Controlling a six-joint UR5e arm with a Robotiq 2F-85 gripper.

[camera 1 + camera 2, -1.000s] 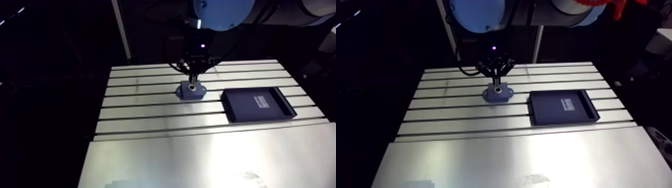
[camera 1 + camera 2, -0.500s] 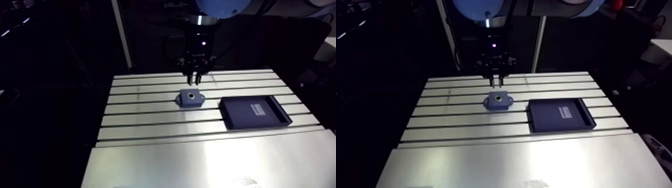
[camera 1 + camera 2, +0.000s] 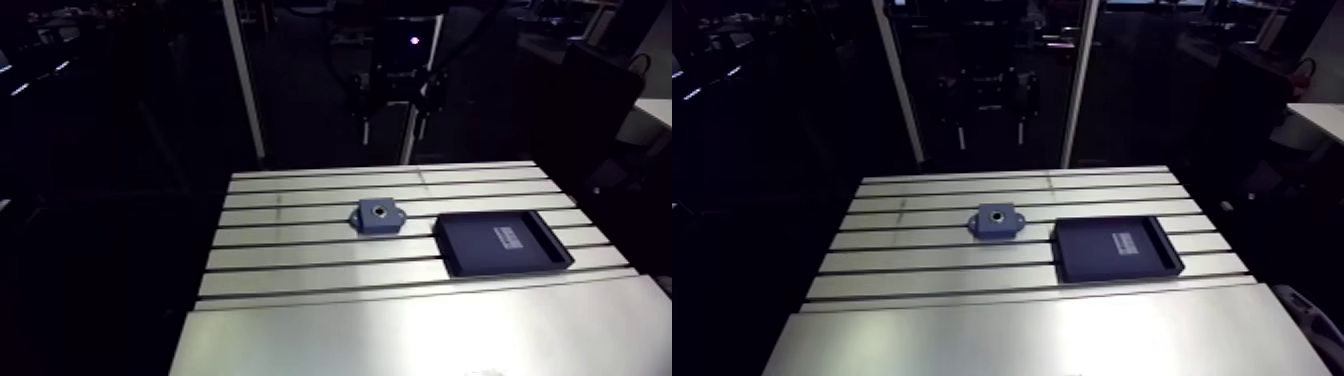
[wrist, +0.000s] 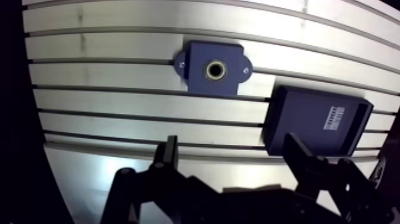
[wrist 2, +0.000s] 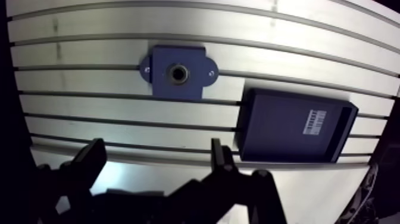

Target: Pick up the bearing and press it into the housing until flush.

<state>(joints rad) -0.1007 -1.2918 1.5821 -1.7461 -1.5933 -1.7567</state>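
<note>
A blue housing [image 4: 199,74] with two mounting ears lies flat on the slotted table [image 4: 107,98]. A metal bearing ring [image 4: 215,70] sits in its central bore. My gripper [image 4: 233,152] hangs high above the table, well back from the housing, and is open with nothing between its dark fingers [image 4: 169,156]. In the arm view the housing [image 3: 377,216] is mid-table. The gripper [image 3: 392,122] shows dimly above the table's far edge.
A shallow dark tray [image 4: 315,122] with a white label lies on the table beside the housing, also seen as the tray [image 3: 500,243] in the arm view. A smooth metal plate [image 3: 420,335] covers the table's near part.
Earlier the gripper stood shut with its fingertips down on the housing. It has since risen far above the table and opened. The arm camera has shifted with the arm.
</note>
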